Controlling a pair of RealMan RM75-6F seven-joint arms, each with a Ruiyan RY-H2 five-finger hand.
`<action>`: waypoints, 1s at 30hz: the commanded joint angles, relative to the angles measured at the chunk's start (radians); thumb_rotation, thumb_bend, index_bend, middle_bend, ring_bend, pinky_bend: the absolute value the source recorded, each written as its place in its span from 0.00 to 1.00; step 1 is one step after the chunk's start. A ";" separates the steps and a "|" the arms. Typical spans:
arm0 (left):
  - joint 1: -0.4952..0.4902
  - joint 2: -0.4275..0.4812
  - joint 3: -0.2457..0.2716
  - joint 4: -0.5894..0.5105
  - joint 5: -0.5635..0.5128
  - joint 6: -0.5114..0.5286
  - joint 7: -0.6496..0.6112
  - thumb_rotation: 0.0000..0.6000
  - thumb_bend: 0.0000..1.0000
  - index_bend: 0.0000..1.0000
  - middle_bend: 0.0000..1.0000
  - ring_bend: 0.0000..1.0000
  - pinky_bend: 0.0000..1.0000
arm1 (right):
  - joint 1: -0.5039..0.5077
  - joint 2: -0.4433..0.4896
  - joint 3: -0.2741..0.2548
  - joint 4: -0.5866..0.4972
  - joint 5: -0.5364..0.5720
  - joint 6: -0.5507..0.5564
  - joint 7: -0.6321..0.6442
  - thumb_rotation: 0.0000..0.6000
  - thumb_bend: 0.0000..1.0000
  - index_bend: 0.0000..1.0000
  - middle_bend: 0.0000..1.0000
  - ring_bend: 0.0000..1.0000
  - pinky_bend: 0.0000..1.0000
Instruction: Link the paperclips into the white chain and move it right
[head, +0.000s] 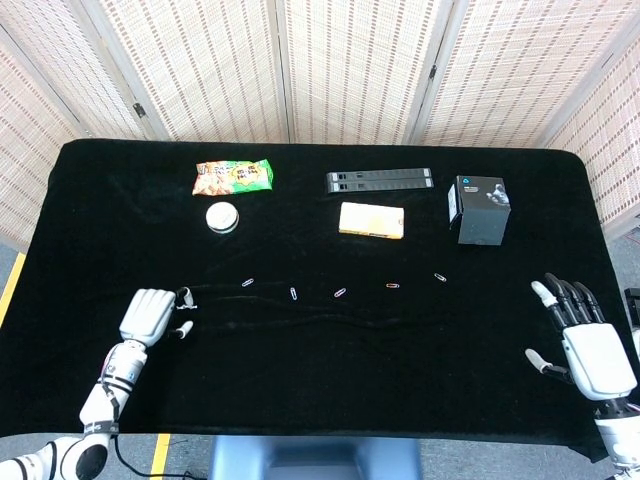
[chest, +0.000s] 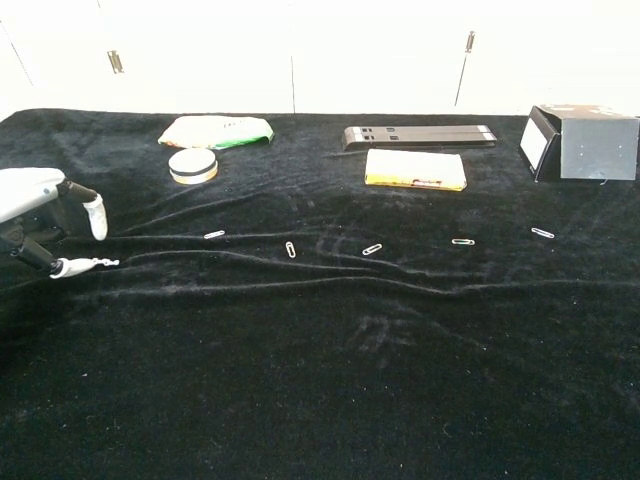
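The chain lies on the black cloth at the near left of the table, a short white line running left to right. Your left hand sits right over its left end. In the chest view one fingertip is down at that end of the chain and appears to touch it, while another finger is raised above the cloth. Whether the chain is actually pinched, you cannot tell from either view.

Five loose clips lie in a row to the right of the chain, apart from it and from each other: the first clip, second clip, third clip, fourth clip and fifth clip.

Your right hand is at the near right edge of the table, well away from every clip. Its fingers are spread wide and it holds nothing. It does not show in the chest view.

Along the far side stand, from left to right: a snack bag, a round tin just in front of it, a long black bar, a yellow packet in front of that, and a black box.
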 joint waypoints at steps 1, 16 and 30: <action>-0.014 -0.036 -0.014 0.046 -0.046 0.001 0.020 1.00 0.34 0.49 1.00 1.00 1.00 | -0.001 0.000 0.000 0.000 0.002 0.000 0.002 0.99 0.23 0.00 0.00 0.00 0.00; -0.055 -0.075 -0.011 0.130 -0.139 -0.056 0.048 1.00 0.40 0.51 1.00 1.00 1.00 | 0.005 -0.002 0.008 0.001 0.022 -0.015 -0.003 0.98 0.23 0.00 0.00 0.00 0.00; -0.081 -0.101 0.002 0.187 -0.154 -0.088 0.032 1.00 0.40 0.49 1.00 1.00 1.00 | 0.004 -0.002 0.013 0.002 0.034 -0.015 -0.002 0.99 0.23 0.00 0.00 0.00 0.00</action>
